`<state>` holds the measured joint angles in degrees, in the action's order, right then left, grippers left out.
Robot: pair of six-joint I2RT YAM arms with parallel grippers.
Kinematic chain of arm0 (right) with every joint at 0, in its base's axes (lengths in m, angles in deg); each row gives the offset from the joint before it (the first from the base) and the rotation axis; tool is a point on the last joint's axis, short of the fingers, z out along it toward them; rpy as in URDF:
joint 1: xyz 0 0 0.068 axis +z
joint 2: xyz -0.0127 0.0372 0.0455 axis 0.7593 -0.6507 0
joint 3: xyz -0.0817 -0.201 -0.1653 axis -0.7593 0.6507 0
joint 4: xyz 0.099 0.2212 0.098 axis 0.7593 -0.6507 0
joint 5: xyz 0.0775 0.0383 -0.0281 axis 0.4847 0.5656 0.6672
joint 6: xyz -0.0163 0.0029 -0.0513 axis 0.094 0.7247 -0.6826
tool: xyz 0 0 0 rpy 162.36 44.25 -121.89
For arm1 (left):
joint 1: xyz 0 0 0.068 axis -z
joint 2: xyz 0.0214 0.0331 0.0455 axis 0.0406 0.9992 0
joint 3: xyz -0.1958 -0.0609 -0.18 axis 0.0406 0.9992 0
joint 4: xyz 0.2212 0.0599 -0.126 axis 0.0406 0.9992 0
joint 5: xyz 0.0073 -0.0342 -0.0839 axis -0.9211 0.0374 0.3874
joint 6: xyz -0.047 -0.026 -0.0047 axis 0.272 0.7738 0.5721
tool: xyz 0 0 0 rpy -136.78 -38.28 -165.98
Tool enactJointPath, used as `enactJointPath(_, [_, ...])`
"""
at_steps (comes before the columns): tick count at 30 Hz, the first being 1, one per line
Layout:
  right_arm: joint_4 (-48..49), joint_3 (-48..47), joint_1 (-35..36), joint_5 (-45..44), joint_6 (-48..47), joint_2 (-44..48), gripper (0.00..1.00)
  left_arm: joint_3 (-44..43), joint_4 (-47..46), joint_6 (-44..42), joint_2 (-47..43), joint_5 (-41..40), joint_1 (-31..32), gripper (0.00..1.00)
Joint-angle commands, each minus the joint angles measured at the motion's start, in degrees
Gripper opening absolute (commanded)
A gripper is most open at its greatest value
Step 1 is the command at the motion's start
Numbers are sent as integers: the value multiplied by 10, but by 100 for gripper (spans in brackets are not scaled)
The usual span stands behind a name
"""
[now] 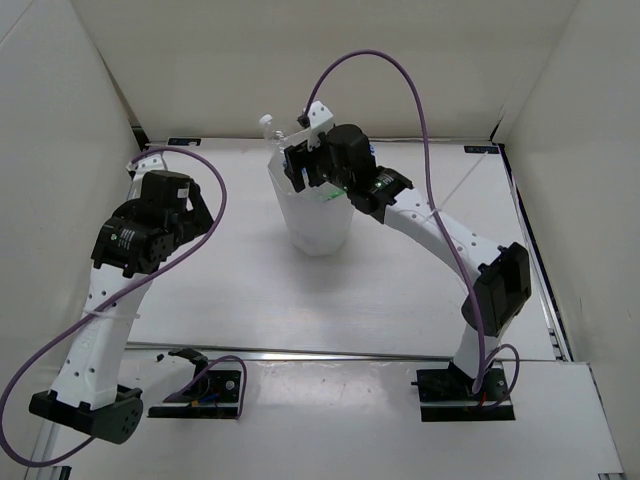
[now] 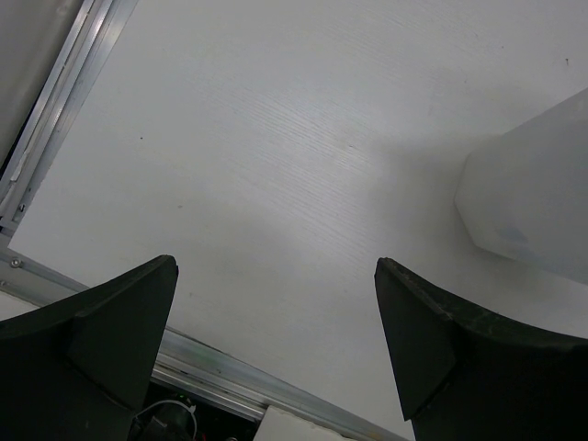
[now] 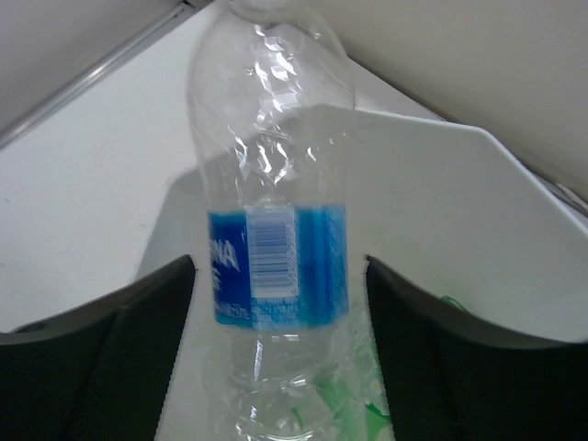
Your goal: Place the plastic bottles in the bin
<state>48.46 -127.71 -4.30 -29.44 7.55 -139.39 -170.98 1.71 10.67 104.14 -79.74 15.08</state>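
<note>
My right gripper hangs over the mouth of the tall white bin. A clear plastic bottle with a blue-and-white label stands between its fingers; its white cap sticks up past the rim. In the right wrist view the right gripper is open, with a gap showing on each side of the bottle. Below the bottle, inside the bin, lies part of a green bottle. My left gripper is wide open and empty at the left, above bare table.
The bin's lower wall shows at the right of the left wrist view. A metal rail runs along the table's near edge. White walls enclose the table on the left, back and right.
</note>
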Motion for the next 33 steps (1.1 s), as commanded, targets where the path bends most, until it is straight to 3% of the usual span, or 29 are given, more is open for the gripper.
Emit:
enactJointPath(1, [36, 7, 1, -9, 18, 40, 82, -11, 6, 4, -1, -12, -2, 100])
enactJointPath(5, [36, 23, 1, -22, 28, 52, 94, -4, 6, 4, -1, -12, -2, 100])
enactJointPath(11, [36, 24, 1, -40, 23, 88, 95, -4, 6, 4, -1, -17, -2, 100])
enactJointPath(14, [19, -46, 1, -53, -7, 100, 99, -4, 6, 9, 4, -28, -2, 100])
enactJointPath(16, [7, -93, 1, -110, -16, 105, 99, -4, 6, 9, 4, -28, -2, 100])
enactJointPath(19, [-120, -219, -38, -167, 80, 105, 99, -26, 6, 14, 18, -23, -2, 100])
enactJointPath(22, [-279, -229, -106, -262, 222, 133, 99, -64, 6, 21, 32, -23, -2, 100])
enactJointPath(24, [-321, -166, -170, -220, 240, 193, 99, -78, 0, 34, 32, -23, -2, 100])
enactJointPath(25, [-327, -126, -189, -151, 240, 215, 99, -78, -11, 48, 32, -29, -2, 100])
enactJointPath(28, [-373, -29, -292, -64, 284, 290, 99, -31, -41, 67, 6, -29, -2, 100])
enactJointPath(30, [-368, 54, -321, 31, 279, 321, 99, 8, -52, 81, -15, -35, -2, 100])
enactJointPath(33, [-359, 115, -362, 84, 274, 367, 99, 52, -74, 114, -52, -82, -2, 100])
